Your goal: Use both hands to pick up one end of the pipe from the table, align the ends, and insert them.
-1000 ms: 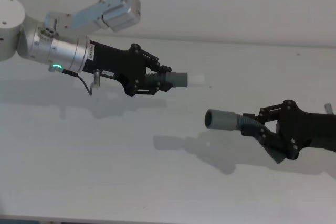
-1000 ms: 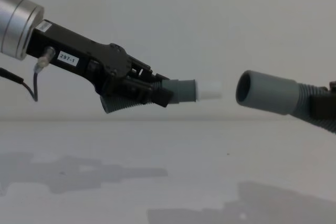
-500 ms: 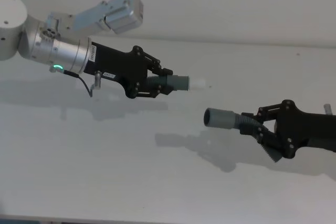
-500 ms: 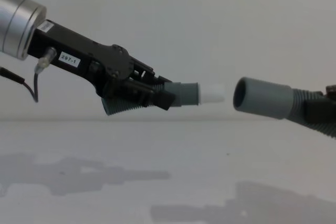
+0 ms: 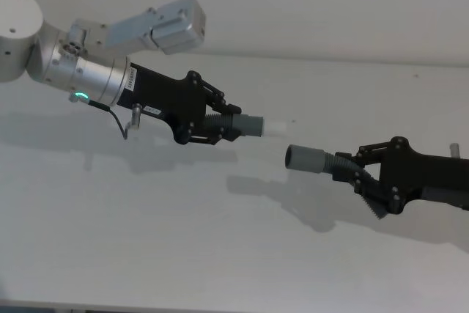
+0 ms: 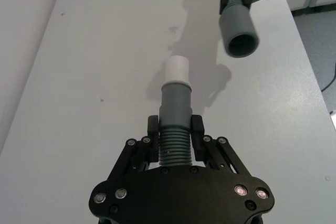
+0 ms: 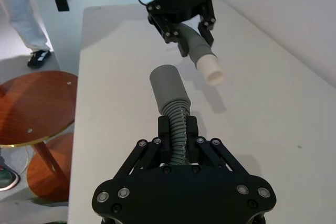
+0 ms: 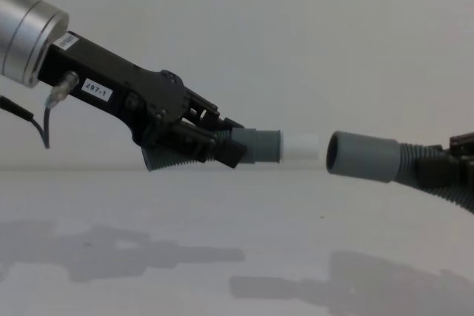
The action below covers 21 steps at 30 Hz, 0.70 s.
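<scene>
My left fingers [image 6: 153, 129] pinch the ribbed pipe [image 6: 173, 148] behind its white tip [image 8: 300, 147], my right fingers [image 7: 164, 129] pinch it behind the hollow mouth [image 8: 335, 155], both above the surface [image 8: 237, 249], ends facing, nearly level, the mouth just beyond the tip and slightly nearer my body.

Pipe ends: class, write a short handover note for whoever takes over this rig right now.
Left pincer: shut on the pipe behind the white-tipped cuff.
Right pincer: shut on the pipe behind the hollow cuff.
Both ends are lifted off the table, facing each other, apart.
Done: pickup.
To do: line up tip and mouth, which look offset from the head view, then insert.
</scene>
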Available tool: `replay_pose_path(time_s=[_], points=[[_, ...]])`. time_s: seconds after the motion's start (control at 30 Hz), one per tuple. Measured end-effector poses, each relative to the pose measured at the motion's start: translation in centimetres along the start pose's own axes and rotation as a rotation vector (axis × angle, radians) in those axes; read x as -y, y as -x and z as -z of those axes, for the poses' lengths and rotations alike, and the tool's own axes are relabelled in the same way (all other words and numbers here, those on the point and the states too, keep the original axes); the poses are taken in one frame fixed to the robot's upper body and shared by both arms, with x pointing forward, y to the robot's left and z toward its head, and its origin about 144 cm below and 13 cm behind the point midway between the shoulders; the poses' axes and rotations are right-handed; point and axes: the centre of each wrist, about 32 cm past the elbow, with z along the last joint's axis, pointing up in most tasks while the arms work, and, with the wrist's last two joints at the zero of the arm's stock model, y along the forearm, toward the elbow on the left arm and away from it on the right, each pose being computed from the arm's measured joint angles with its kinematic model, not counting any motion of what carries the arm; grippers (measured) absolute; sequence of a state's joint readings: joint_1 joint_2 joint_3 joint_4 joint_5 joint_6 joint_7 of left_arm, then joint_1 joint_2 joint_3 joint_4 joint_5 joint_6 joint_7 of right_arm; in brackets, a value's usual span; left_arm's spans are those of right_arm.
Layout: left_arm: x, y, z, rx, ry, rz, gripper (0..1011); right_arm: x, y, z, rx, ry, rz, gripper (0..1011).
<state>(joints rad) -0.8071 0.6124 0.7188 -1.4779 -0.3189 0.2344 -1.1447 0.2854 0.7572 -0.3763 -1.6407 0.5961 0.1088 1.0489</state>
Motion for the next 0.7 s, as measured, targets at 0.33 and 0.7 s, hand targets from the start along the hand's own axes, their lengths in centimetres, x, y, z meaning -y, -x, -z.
replay_pose_path(time_s=[0.33,0.7], points=[[-0.1,0.2,-0.3,0.008,-0.01,0.007,345,-0.5,-0.2,0.3,0.0,0.033,0.019,176],[-0.3,0.4,-0.5,0.009,-0.023,0.011,345,-1.1,-0.6,0.5,0.0,0.049,0.022,176]])
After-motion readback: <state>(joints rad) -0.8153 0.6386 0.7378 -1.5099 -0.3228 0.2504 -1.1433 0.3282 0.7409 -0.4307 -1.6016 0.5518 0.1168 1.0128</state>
